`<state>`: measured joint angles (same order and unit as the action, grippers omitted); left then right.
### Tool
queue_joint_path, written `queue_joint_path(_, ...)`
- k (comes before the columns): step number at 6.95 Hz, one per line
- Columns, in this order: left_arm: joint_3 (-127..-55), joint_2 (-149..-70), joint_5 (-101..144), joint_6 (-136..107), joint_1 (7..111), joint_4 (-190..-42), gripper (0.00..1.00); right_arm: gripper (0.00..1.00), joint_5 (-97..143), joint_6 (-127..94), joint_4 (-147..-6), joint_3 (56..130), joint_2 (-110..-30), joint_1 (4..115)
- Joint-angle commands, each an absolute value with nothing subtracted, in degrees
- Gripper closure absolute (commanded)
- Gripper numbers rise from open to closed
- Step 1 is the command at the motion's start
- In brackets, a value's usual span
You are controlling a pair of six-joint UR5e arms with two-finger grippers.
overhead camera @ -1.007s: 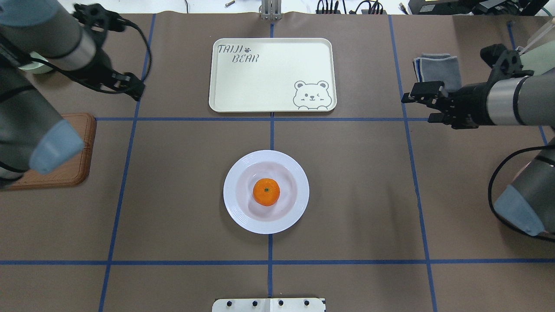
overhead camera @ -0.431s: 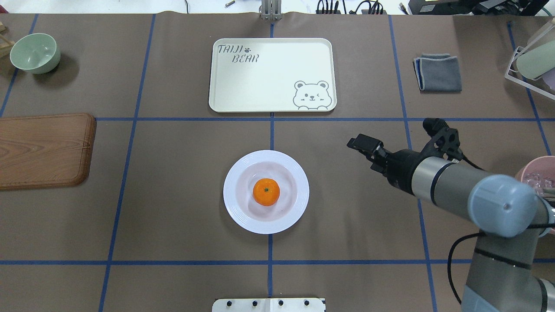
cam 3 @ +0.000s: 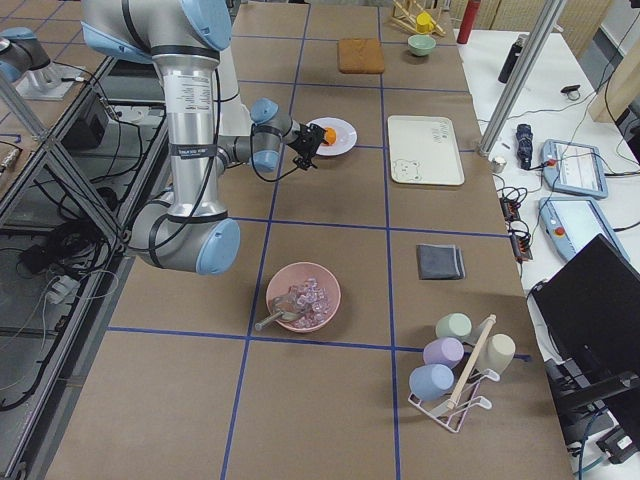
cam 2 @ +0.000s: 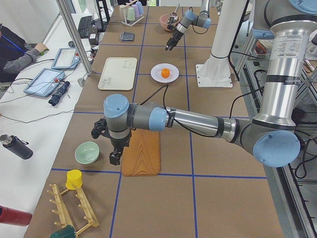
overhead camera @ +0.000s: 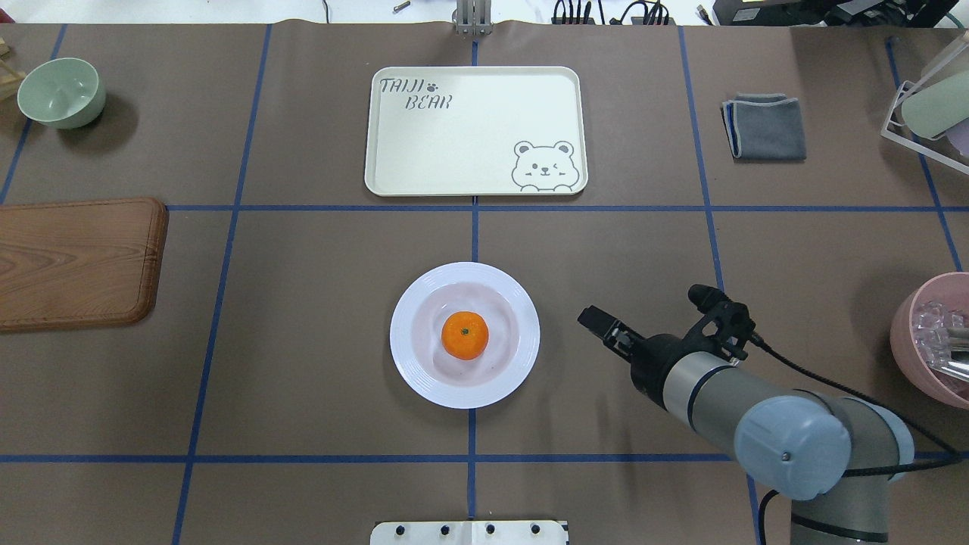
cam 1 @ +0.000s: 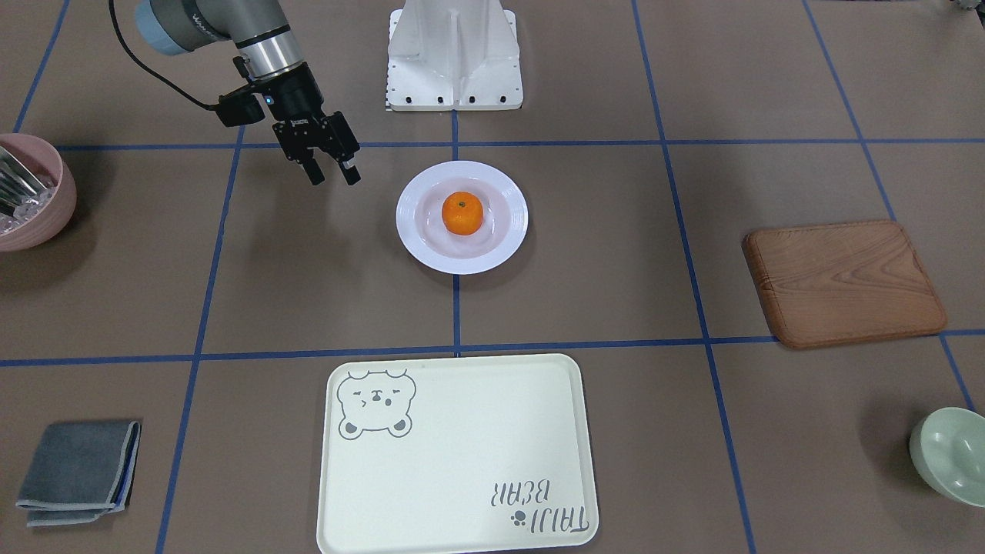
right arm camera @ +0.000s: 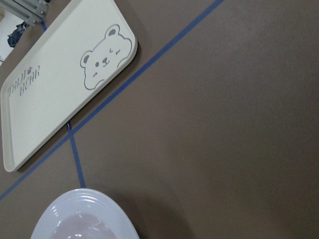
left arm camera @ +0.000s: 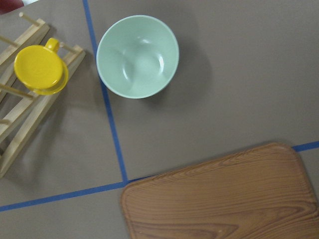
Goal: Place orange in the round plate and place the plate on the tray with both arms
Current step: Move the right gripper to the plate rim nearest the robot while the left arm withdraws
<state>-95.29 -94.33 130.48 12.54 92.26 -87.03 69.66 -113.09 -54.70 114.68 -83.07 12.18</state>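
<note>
The orange (overhead camera: 465,335) lies in the middle of the round white plate (overhead camera: 405,356), which stands on the table at the centre. The cream tray (overhead camera: 469,129) with the bear drawing lies beyond it, bare. My right gripper (overhead camera: 594,322) hovers just right of the plate, a short gap away, open and holding nothing; the front view shows its fingers (cam 1: 314,172) apart. The right wrist view catches the plate's rim (right arm camera: 84,204) and the tray (right arm camera: 60,84). My left gripper (cam 2: 115,157) shows only in the left side view, over the wooden board's corner; it is open.
A brown wooden board (overhead camera: 76,261) lies at the left, a pale green bowl (overhead camera: 60,92) beyond it. A folded grey cloth (overhead camera: 764,126) sits far right, a pink bowl (overhead camera: 935,341) at the right edge, a cup rack (overhead camera: 927,98) in the far right corner.
The left arm has swung out of the overhead view to the left. The right arm has come in from the far right and moved down close to the plate's right side.
</note>
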Motion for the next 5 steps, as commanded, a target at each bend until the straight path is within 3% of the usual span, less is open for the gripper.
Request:
queue_joint_path(1, -95.7, -91.6, 131.3, 14.2, 94.6, -87.9, 0.01, 0.1, 68.4, -118.4, -55.2, 108.3, -74.9, 9.5)
queue_joint_path(5, -95.9, -90.8, 132.5, 14.2, 95.2, -87.9, 0.01, 0.28, 66.8, -120.2, -55.4, 105.4, -72.2, 5.5)
